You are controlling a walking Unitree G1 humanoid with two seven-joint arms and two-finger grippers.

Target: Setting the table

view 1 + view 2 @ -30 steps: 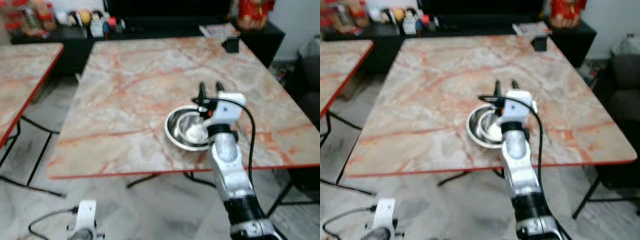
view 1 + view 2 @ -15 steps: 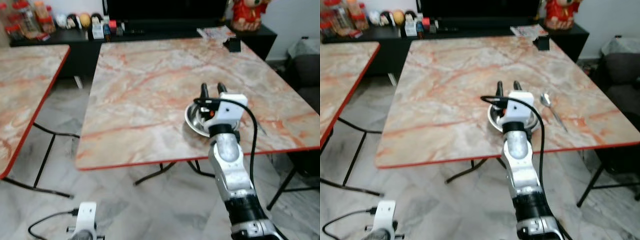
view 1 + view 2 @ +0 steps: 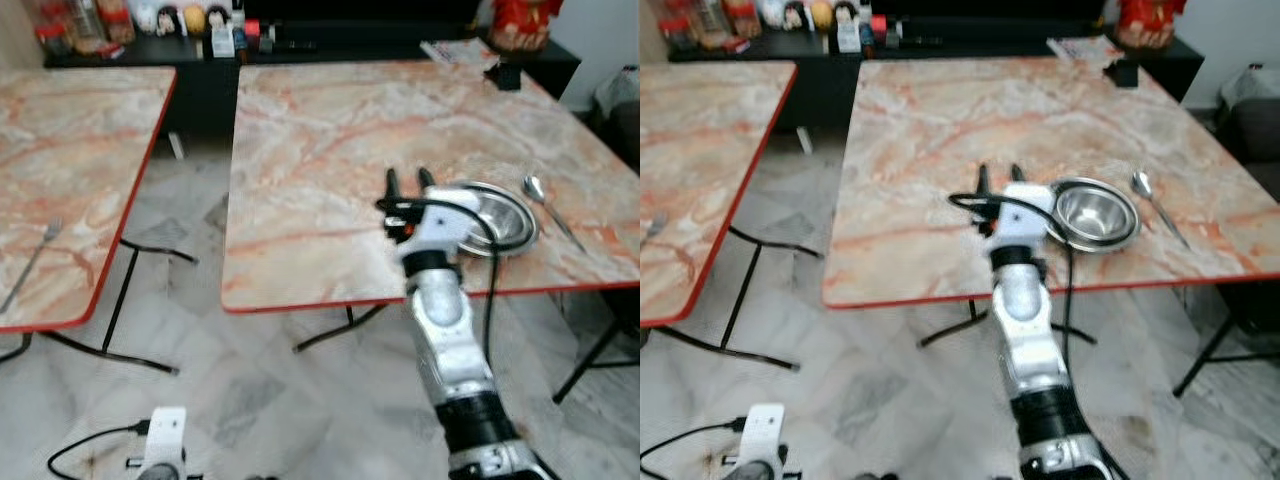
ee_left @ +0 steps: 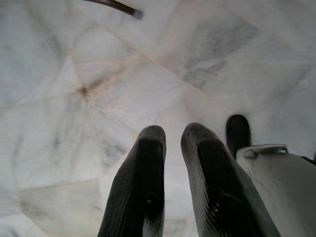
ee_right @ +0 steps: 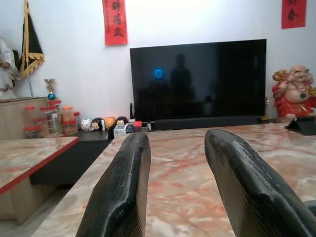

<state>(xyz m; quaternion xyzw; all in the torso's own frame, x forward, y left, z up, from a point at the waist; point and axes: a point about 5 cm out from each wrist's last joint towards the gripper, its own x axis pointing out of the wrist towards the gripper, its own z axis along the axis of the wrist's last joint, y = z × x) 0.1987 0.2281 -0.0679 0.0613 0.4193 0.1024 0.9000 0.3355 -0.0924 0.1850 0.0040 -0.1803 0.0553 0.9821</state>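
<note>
Now hovering left of round steel bowl [image 3: 493, 218], no longer above it: right gripper [image 3: 409, 181], parted, empty.

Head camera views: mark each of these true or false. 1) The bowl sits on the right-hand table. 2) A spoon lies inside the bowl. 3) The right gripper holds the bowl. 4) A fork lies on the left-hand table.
1) True: the bowl sits on the right-hand table, near its front edge.
2) False: the spoon lies on the table to the right of the bowl.
3) False: the right gripper is open and empty, left of the bowl.
4) True: a fork lies on the left-hand table.
</note>
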